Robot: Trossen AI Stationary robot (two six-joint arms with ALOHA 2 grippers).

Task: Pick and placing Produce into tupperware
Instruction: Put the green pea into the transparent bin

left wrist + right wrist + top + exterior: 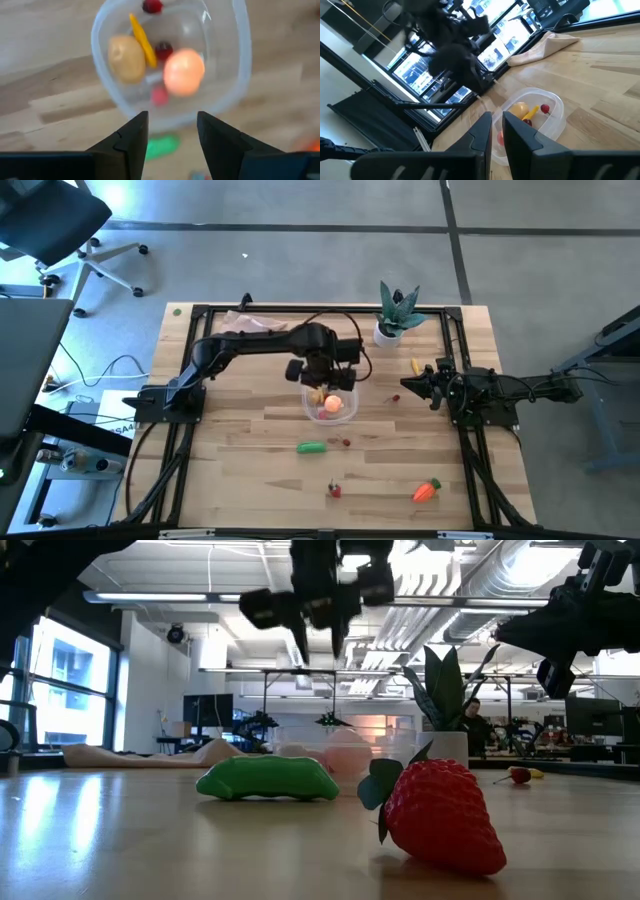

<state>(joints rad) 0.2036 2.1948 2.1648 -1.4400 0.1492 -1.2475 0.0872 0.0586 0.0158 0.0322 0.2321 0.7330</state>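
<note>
The clear round tupperware [333,407] sits mid-table and holds an orange ball [183,71], a tan piece [125,57], a yellow piece [142,40] and small red pieces. My left gripper [172,135] hovers open above it, holding nothing. A green pepper [311,447], a strawberry [335,490] and a carrot [427,491] lie on the near part of the table. A yellow piece [415,365] lies by the right arm. My right gripper [408,386] waits shut to the tupperware's right, off the table top.
A spiky plant in a white pot [397,318] stands at the far edge, and a beige cloth [250,325] lies far left. A black frame [300,309] runs round the table. Small red bits [392,396] lie at the pepper's right [346,442] and near the right gripper.
</note>
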